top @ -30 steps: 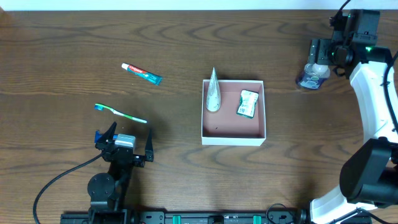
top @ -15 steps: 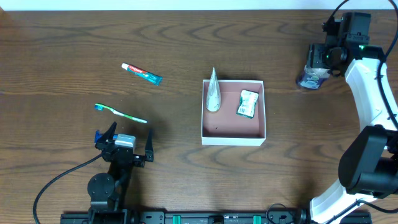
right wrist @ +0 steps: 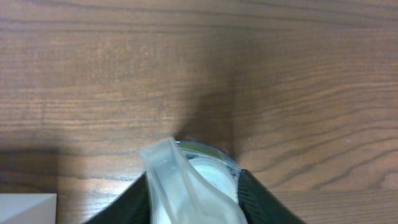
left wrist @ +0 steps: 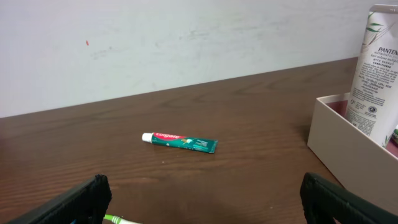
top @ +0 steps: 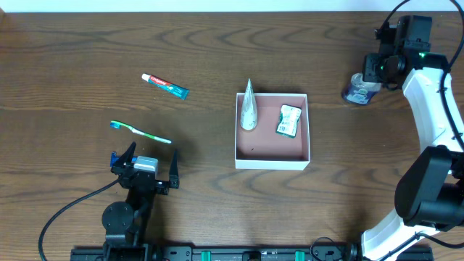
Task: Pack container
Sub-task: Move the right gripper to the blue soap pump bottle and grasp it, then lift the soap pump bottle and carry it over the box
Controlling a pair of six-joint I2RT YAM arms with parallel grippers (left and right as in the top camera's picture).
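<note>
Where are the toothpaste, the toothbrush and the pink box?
toothpaste (top: 165, 85): overhead view, middle of the tube.
toothbrush (top: 141, 131): overhead view, middle of the handle.
box (top: 272, 164): overhead view, its near white wall.

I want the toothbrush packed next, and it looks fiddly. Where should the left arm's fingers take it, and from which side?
Probably mid-handle, from straight above: the toothbrush lies flat and slanted, so turn the fingers to close across its thin handle.
</note>
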